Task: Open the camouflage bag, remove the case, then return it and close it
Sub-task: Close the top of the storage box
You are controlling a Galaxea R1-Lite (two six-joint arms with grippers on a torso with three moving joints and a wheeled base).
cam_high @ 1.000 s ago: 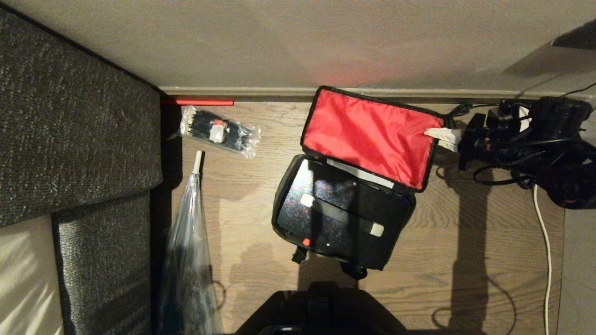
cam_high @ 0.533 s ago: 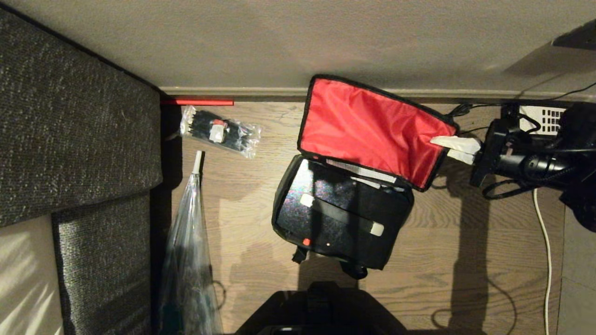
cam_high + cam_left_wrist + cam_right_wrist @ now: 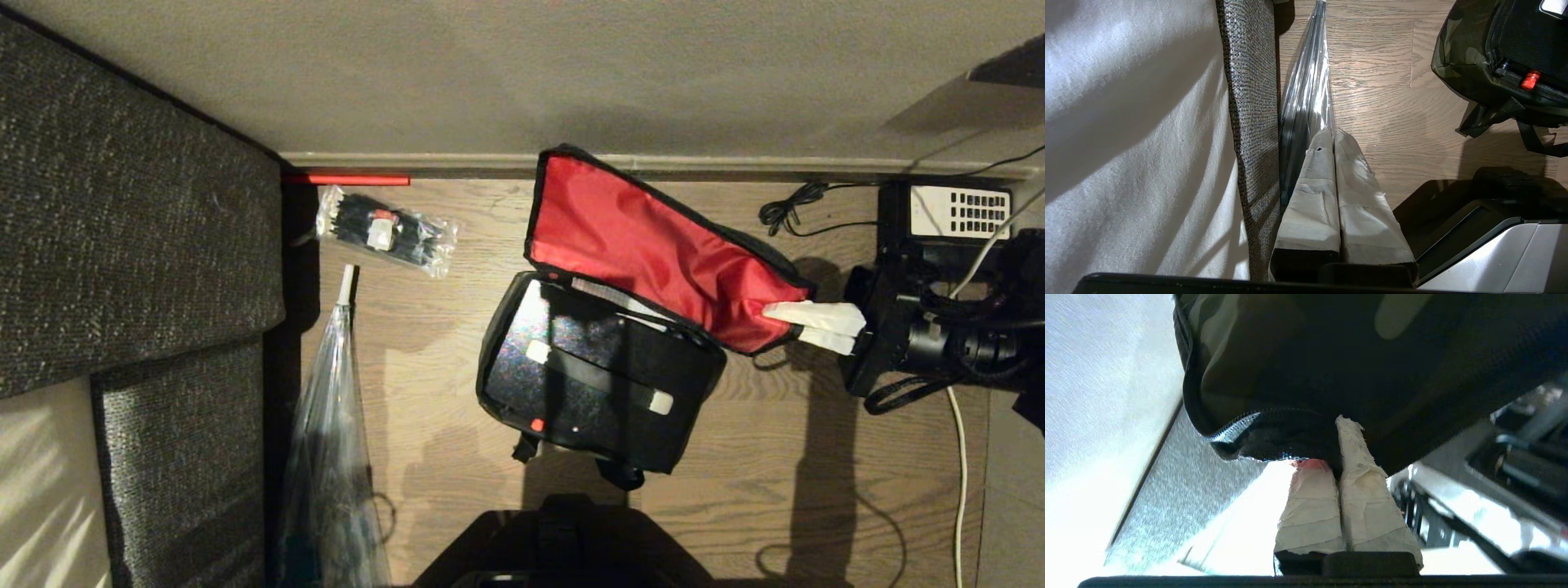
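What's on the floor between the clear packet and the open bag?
Only bare wood floor lies between the packet and the bag, as the head view shows.

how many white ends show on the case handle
2. One white end sits toward the case's left, the other toward its right; both lie inside the open camouflage bag.

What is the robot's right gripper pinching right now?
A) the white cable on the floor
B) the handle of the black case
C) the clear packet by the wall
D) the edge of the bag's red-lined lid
D: the right gripper is shut on the corner of the red-lined lid of the camouflage bag, while the case lies untouched inside.
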